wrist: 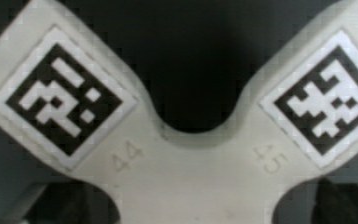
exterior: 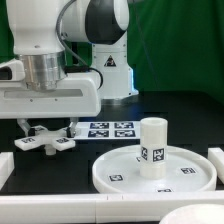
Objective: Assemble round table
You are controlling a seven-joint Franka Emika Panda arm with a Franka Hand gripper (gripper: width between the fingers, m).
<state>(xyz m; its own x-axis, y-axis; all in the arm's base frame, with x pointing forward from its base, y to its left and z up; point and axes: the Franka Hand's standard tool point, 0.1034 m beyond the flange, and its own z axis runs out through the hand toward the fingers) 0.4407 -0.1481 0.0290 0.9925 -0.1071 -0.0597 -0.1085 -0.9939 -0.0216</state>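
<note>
Holds the gripper (exterior: 47, 130) low over the cross-shaped piece (exterior: 45, 143), jaws apart with the piece's narrow middle between them and no clear contact on either side. Leaves that piece standing on its short stem on the dark table (exterior: 100, 150), well apart from the large round rimmed disc (exterior: 125, 165) and to the exterior view's left of it, two tagged arms filling the wrist view. Shows the short cylindrical leg (exterior: 152, 140) upright near the disc's middle, and the marker board (exterior: 110, 130) just beyond the disc's far rim.

Bright even overhead light, soft shadows; wrist view close, blurred.
</note>
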